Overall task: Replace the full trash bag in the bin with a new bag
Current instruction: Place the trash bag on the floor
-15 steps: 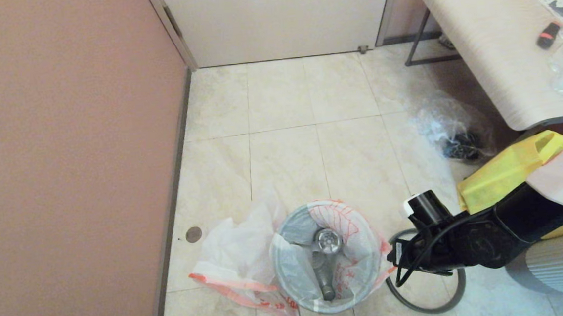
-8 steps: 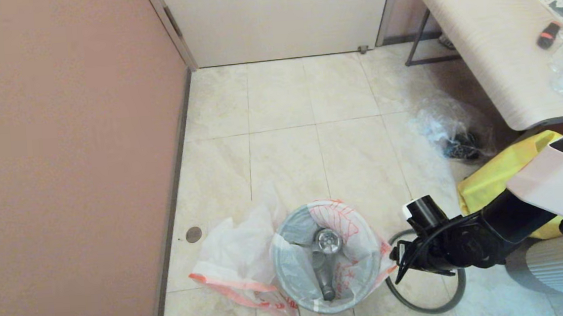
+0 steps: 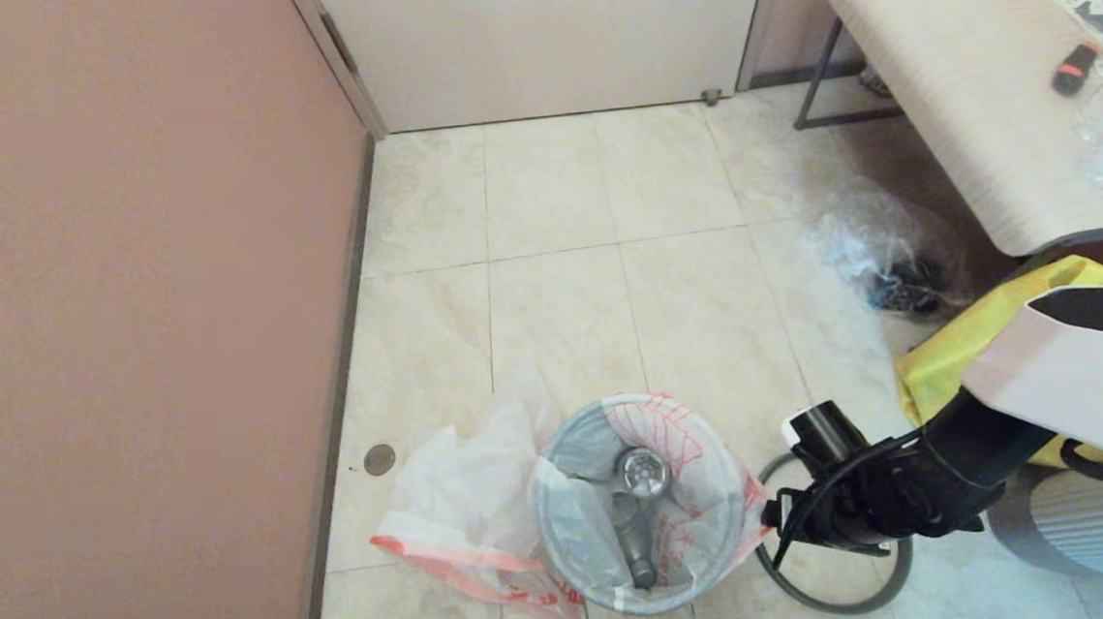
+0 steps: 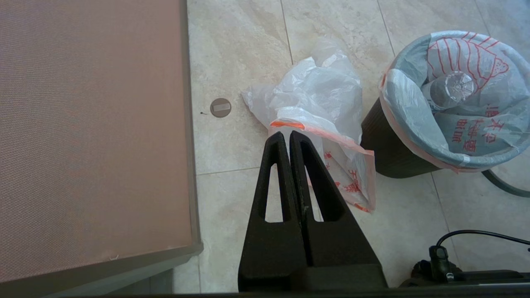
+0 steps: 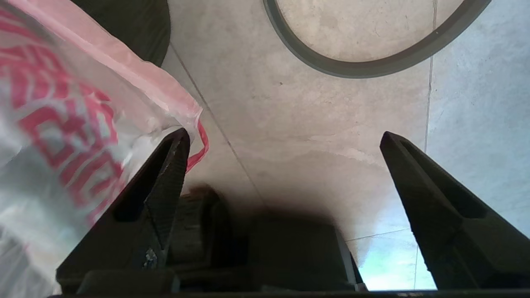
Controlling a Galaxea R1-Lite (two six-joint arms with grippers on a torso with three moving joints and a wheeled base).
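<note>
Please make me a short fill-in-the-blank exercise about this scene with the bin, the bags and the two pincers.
1. The right pincer, beside the bin, has its fingers ____.
2. The left pincer has its fingers ____.
3. The dark grey hoop lies on the ____.
4. Inside the bag in the bin lies an empty plastic ____.

Missing words: open; shut; floor; bottle

Right gripper [image 5: 285, 138]: fingertips concealed in head view behind the wrist housing; finger bases cut off at 6 o'clock in the right wrist view.
Hoop [image 3: 835, 547]: on the floor; upper arc hidden under the right arm.
Bin [image 4: 391, 151]: wall masked in head view by the overhanging bag liner [image 3: 677, 437].
Bottle [image 3: 638, 507]: label unreadable.
Bag liner print [image 5: 45, 120]: blurred in the right wrist view.
Yellow tote [image 3: 986, 342]: lower part hidden by the right arm.
</note>
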